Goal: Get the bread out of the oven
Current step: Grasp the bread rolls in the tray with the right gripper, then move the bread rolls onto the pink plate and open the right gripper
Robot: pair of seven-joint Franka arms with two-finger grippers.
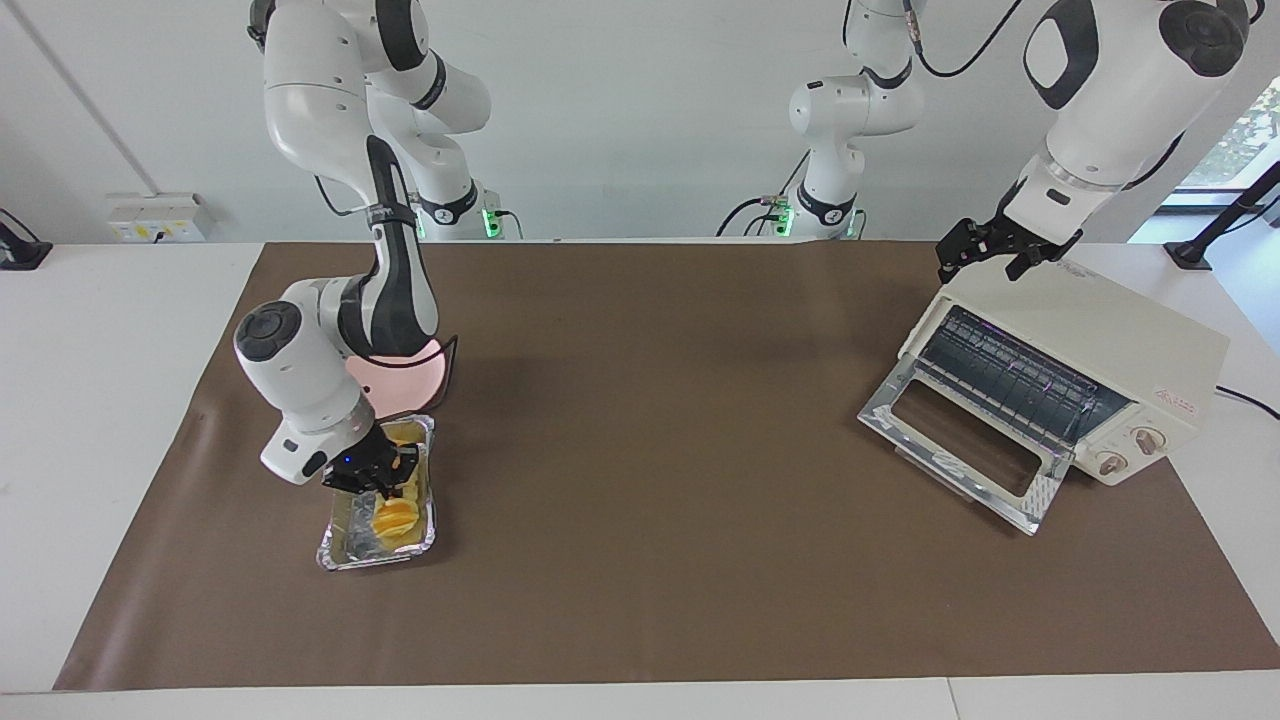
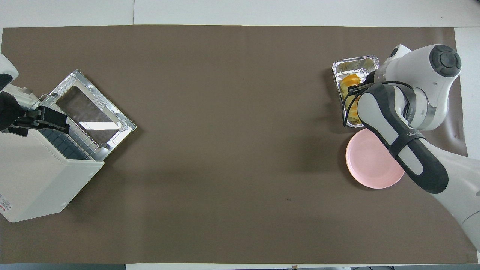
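- Your right hand (image 1: 385,486) is down in the foil tray (image 1: 345,553), at the right arm's end of the counter (image 1: 640,560).
- It is pinching the bread (image 1: 396,520); the fingers sit closed around the middle of the loaf.
- Bread is in the tray, not in the oven (image 1: 1090,345); in the overhead view the arm covers most of it, only the two yellow-orange ends show.
- Pink plate (image 2: 369,165) lies just beside the tray, nearer the robots, partly under the right arm.
- Oven stands at the left arm's end of the counter, well apart from the tray, door (image 1: 955,445) dropped open, rack showing.
- Your left hand (image 1: 990,255) hangs over the oven's front edge, fingers spread, holding nothing.
- Brown mat (image 1: 660,400) covers the counter under everything.
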